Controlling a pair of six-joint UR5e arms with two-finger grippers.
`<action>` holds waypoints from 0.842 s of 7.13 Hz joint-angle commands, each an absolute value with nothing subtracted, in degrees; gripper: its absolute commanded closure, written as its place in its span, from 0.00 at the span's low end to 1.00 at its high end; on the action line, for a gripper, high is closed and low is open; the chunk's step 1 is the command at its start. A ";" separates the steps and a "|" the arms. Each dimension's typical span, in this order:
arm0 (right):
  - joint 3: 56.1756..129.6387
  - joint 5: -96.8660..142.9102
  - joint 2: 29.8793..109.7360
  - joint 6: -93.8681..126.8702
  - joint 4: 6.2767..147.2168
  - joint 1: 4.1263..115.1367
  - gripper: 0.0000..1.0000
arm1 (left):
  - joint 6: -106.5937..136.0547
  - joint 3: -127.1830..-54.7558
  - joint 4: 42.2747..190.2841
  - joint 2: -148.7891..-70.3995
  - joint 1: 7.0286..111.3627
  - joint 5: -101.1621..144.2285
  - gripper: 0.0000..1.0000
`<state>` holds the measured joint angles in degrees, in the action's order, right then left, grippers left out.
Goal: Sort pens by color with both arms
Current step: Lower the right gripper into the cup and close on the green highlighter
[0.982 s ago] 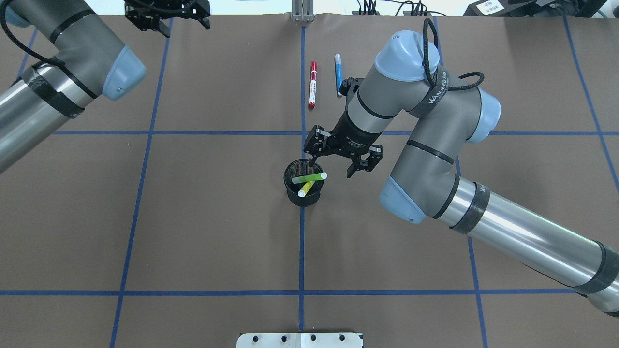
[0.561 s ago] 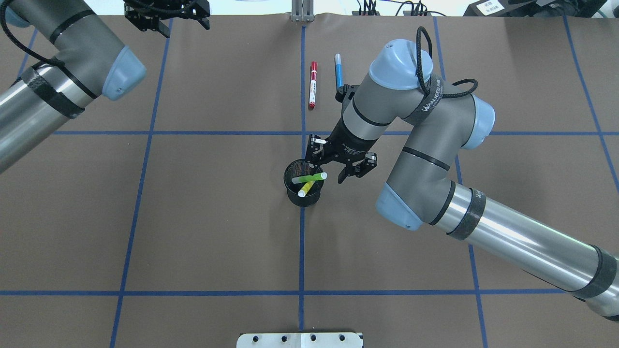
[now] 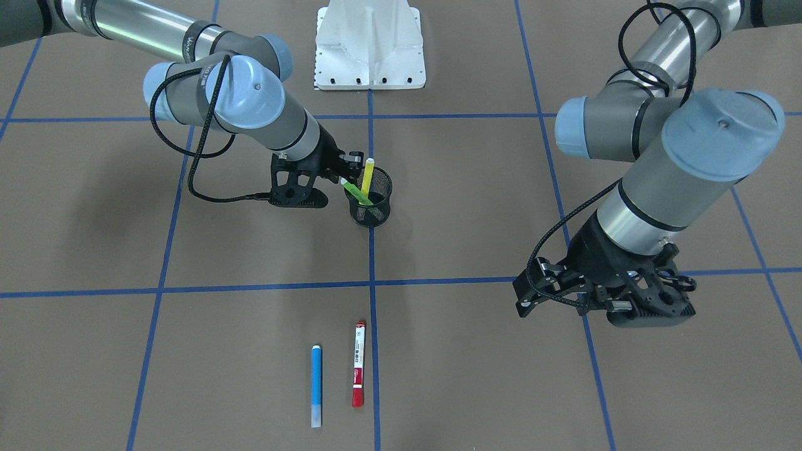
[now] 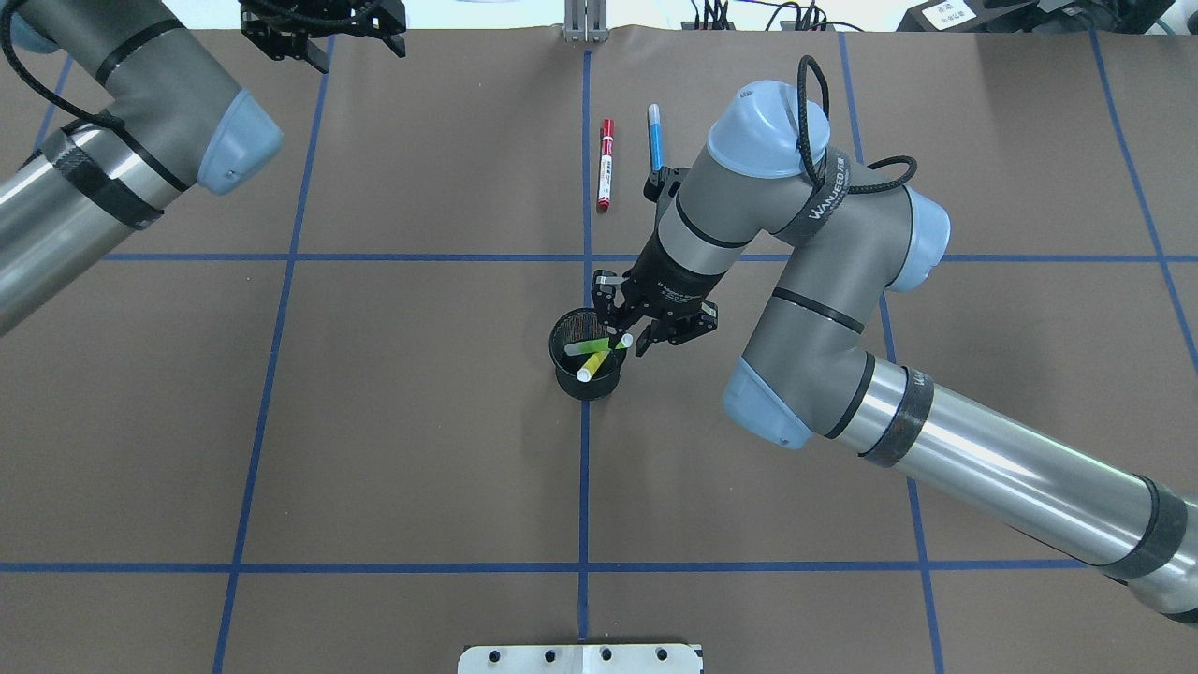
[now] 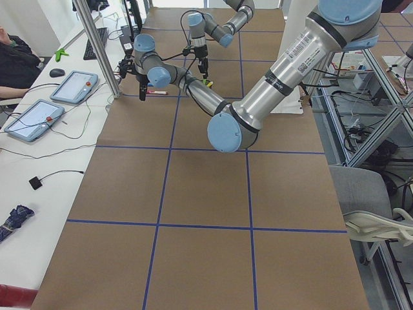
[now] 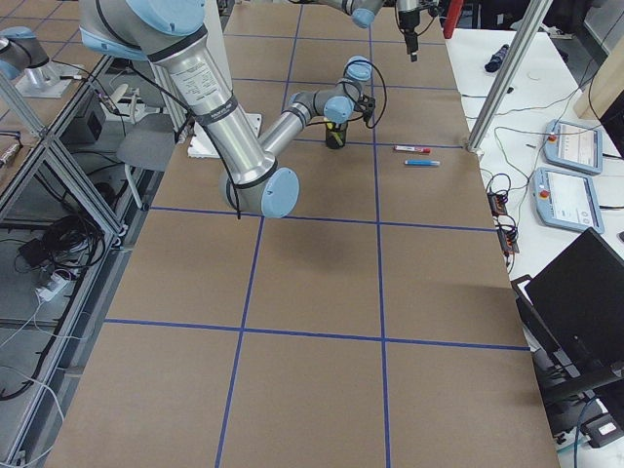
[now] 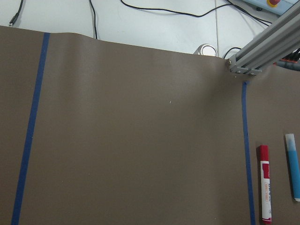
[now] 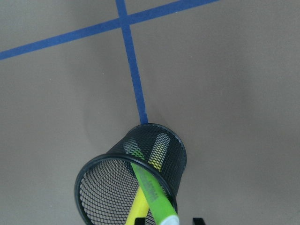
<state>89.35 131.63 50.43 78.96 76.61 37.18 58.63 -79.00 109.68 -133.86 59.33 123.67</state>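
Note:
A black mesh cup (image 4: 558,360) stands at the table's centre. In it lean the green pen (image 4: 599,345) and the yellow pen (image 4: 591,367), pale ends up. My right gripper (image 4: 629,337) is open, its fingers narrowly straddling the green pen's pale end at the cup's rim. The right wrist view shows the green pen (image 8: 152,187) crossing the yellow one (image 8: 138,208) inside the cup (image 8: 117,154). Side by side on the far half of the table lie the red pen (image 4: 606,168) and the blue pen (image 4: 655,140). My left gripper (image 4: 357,51) hangs open and empty at the far left edge.
Blue tape lines divide the brown table into squares. The white base mount (image 3: 369,50) sits at the robot's edge, and an aluminium post (image 4: 585,23) stands at the far edge. A side table with tablets (image 5: 71,87) and a seated person (image 5: 13,58) lies beyond.
My right gripper has barely moved at the cup's rim, but its fingers have narrowed around the green pen's end. The left arm and all pens have stayed put.

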 commanded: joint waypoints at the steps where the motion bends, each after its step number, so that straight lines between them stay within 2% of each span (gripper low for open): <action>1: 87.37 131.40 50.36 79.01 73.75 36.91 0.62 | 58.62 -78.93 109.69 -133.86 59.33 123.66 0.00; 5: 87.80 131.48 50.19 79.89 73.65 36.91 0.63 | 58.62 -78.93 109.69 -133.77 59.24 123.57 0.00; 6: 87.98 131.48 50.19 79.98 73.65 37.00 0.78 | 58.62 -78.93 109.77 -133.42 59.15 123.57 0.00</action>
<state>87.78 131.48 50.19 79.85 73.66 36.93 58.62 -78.93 109.71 -133.70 59.24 123.58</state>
